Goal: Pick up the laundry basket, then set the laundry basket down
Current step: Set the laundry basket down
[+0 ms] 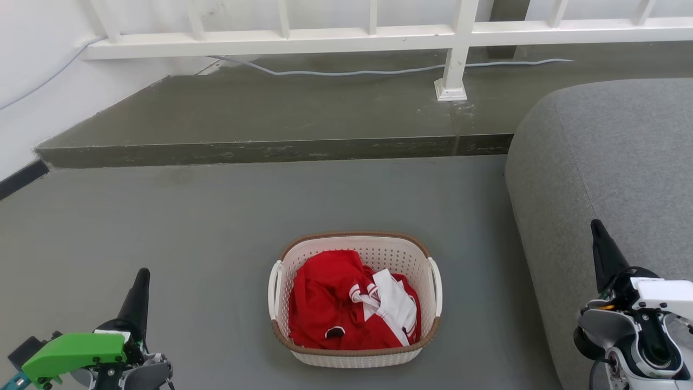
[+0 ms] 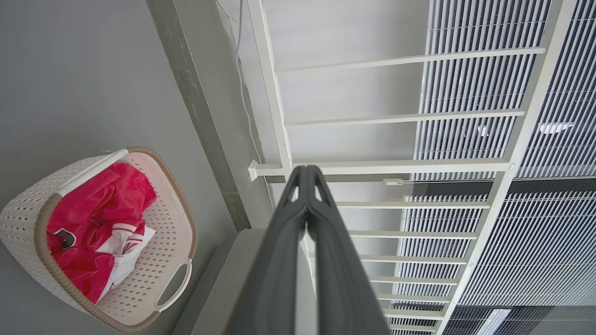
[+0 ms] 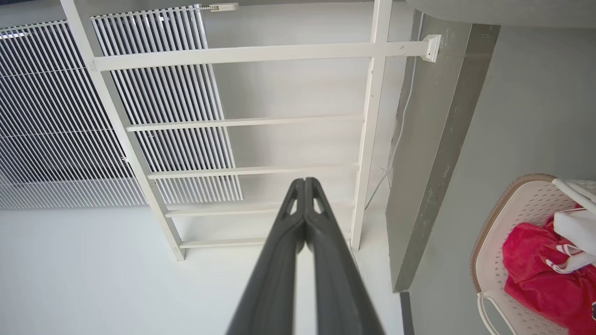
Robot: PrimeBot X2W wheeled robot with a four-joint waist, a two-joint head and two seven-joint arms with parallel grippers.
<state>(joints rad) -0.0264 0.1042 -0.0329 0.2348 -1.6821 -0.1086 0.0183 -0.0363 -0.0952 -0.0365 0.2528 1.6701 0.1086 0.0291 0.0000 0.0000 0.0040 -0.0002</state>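
- Presently at the near left: left gripper point(image 1: 143, 275), held high above the grey floor point(image 1: 162, 227), fingers pointing toward the far side.
- In the left wrist view, left gripper point(image 2: 306, 170) with both dark fingers pressed together along their length, clenched on nothing.
- At the near right: right gripper point(image 1: 596, 226), raised in front of the grey sofa point(image 1: 606, 162), fingers pointing far and slightly left.
- In the right wrist view, right gripper point(image 3: 305, 181) likewise clenched tip to tip, empty.
- Between the two grippers and well apart from both: laundry basket point(image 1: 354, 236), upright on the floor, near centre, just left of the sofa.
- Also seen at the lower left of the left wrist view point(image 2: 18, 223) and at the lower right of the right wrist view point(image 3: 507, 209), there cut off by the edge.
- Inside the basket: red garment point(image 1: 325, 303) with white cloth point(image 1: 392, 303) on top, hiding the basket's bottom.
- Both forearms cut off by the near edge of the head view; green cover point(image 1: 70, 352) over the left wrist.
- On the far side: raised step point(image 1: 270, 108), white railing point(image 1: 325, 38) and a pale cable point(image 1: 352, 71).
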